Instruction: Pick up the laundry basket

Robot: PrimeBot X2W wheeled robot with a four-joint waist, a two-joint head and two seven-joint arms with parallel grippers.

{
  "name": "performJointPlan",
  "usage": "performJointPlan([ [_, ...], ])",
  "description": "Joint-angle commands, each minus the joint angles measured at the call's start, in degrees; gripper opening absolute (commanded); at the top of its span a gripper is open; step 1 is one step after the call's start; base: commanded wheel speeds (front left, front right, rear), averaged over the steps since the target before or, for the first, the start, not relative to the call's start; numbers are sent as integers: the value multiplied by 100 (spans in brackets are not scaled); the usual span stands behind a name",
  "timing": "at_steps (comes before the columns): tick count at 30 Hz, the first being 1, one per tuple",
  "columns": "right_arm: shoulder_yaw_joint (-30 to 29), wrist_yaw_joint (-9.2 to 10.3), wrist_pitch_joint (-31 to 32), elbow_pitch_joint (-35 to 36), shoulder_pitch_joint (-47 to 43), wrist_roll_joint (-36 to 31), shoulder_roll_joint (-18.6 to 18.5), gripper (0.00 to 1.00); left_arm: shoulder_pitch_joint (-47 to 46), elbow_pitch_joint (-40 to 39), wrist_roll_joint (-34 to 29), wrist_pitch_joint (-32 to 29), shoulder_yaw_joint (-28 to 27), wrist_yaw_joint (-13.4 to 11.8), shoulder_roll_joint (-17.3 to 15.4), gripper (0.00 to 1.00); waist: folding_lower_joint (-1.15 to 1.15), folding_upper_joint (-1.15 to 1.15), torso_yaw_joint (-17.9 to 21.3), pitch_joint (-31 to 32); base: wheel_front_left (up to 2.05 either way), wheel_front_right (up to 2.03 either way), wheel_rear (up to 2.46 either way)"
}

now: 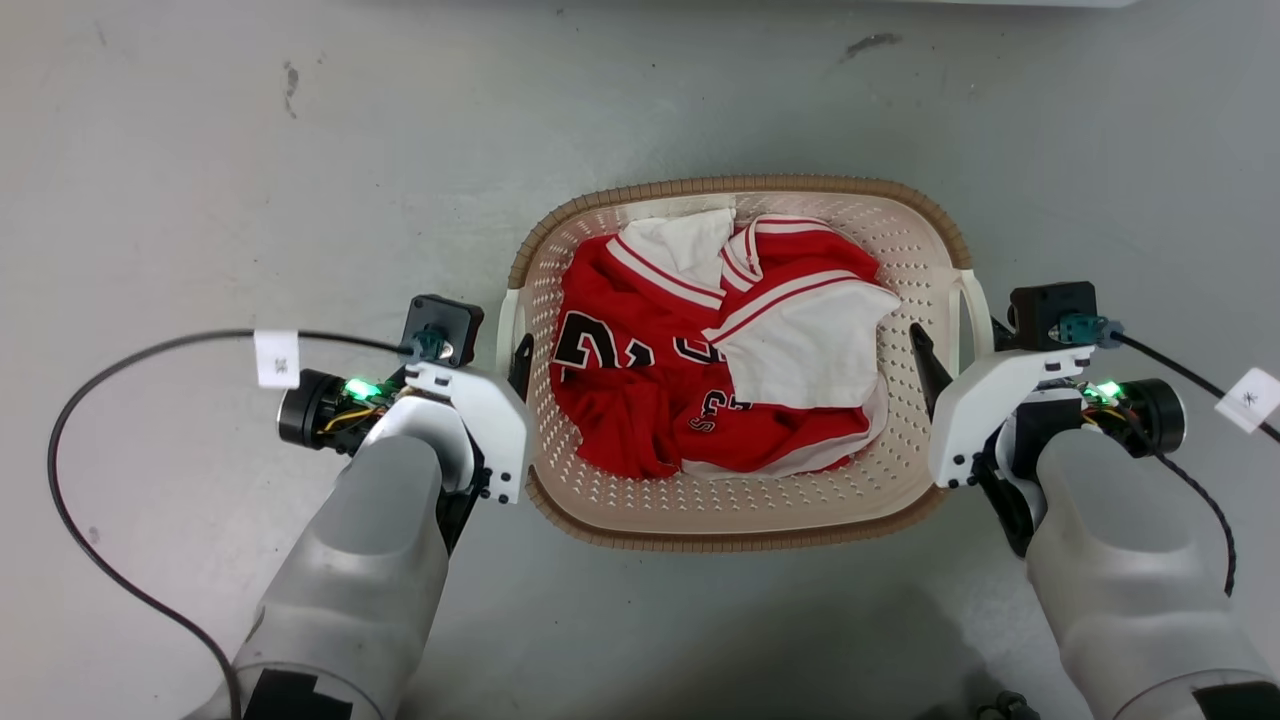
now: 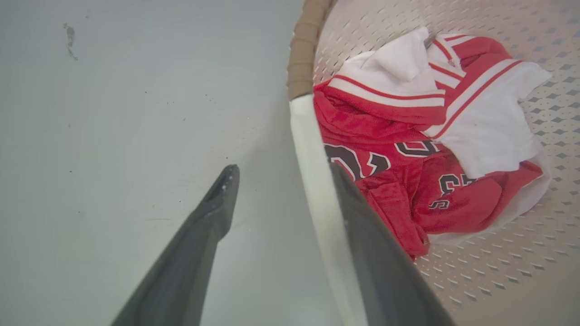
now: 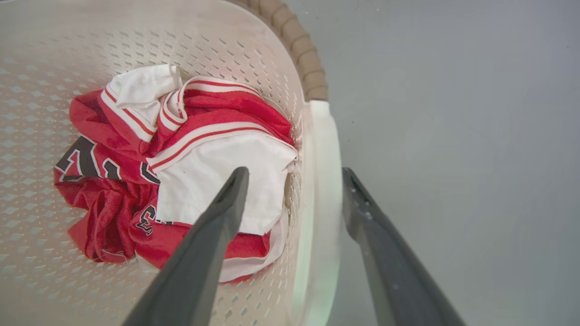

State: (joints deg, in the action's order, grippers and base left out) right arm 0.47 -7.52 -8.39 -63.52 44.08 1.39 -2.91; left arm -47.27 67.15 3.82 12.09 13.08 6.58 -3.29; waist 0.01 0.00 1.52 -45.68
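The laundry basket (image 1: 740,187), cream perforated plastic with a brown woven-look rim, stands on the grey floor in the middle of the head view. My left gripper (image 1: 508,365) is open and straddles the basket's white left handle (image 1: 503,330), one finger inside the wall and one outside. In the left wrist view the left gripper (image 2: 282,171) spans that handle (image 2: 312,181), its inner finger close against it. My right gripper (image 1: 950,360) is open astride the right handle (image 1: 975,310). The right wrist view shows the right gripper (image 3: 294,174) with the handle (image 3: 324,181) between its fingers.
A crumpled red and white jersey (image 1: 640,390) with black numbers lies inside the basket. Black cables with white tags (image 1: 277,358) (image 1: 1250,398) trail from both wrists over the floor (image 1: 200,150), which has a few dark scuffs.
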Motion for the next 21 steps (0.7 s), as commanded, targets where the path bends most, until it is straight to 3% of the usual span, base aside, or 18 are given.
performJointPlan([
  [1, 43, 6, 79, -180, 187, -41, -59, 100, -170, 197, 61, -226, 68, 32, 7, 100, -1, 0, -9, -53, 0, 0, 0],
  [7, 123, 6, 280, -659, 557, -62, -95, 100, -408, 458, 321, -721, 347, 79, 32, 100, -1, 0, -3, -209, 0, 0, 0],
  [20, 120, 6, 375, -894, 796, -10, -168, 100, -394, 261, 1052, -862, 1071, 87, 38, 100, -1, 0, -64, -328, 0, 0, 0],
  [21, 126, 6, 398, -910, 793, 6, -161, 46, -386, 246, 1119, -856, 1113, 87, 39, 86, -1, 0, -67, -332, 0, 0, 0],
])
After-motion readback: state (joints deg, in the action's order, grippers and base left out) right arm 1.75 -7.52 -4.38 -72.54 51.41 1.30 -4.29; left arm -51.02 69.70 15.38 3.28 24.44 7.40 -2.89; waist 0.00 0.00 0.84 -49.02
